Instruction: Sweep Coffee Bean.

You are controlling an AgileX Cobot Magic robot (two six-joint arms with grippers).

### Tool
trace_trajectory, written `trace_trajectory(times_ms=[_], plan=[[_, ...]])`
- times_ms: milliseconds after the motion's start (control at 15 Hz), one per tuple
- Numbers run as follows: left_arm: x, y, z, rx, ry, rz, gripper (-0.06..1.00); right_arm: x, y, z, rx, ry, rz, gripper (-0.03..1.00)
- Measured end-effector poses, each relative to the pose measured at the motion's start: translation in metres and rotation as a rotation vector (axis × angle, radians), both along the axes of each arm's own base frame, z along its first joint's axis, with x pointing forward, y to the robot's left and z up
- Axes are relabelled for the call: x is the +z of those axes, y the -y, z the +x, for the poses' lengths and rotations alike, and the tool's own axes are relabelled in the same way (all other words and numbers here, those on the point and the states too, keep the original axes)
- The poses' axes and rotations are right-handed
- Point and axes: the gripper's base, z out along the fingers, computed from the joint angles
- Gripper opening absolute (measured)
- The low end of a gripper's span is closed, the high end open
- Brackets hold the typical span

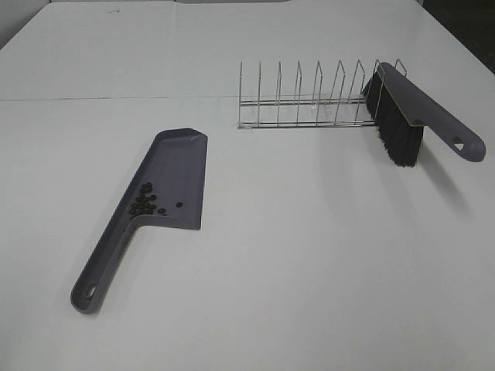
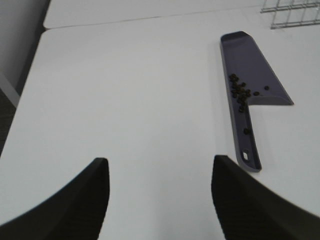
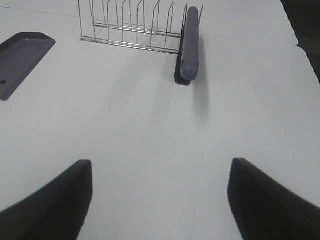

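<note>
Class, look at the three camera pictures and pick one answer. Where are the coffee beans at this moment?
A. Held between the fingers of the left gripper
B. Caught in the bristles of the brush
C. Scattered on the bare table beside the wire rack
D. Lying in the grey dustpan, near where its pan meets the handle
D. The coffee beans lie clustered inside the dustpan close to its handle, while the brush rests at the wire rack and the left gripper is open and holds nothing.
</note>
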Motion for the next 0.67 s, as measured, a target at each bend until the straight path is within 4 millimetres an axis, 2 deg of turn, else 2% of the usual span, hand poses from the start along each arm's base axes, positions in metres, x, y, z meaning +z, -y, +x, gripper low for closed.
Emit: trace_trajectory(times_ms=[67, 667], plan=[[-0.0001, -0.0002, -0.0047, 0.027, 0.031, -0.002, 0.56, 0.0, 0.0, 0.0, -0.007, 0.0, 0.0, 0.63], [-0.0001, -0.0002, -0.0053, 0.03, 0.035, -0.002, 0.56, 0.0, -0.0009, -0.0017, -0.059, 0.013, 0.006, 0.63]])
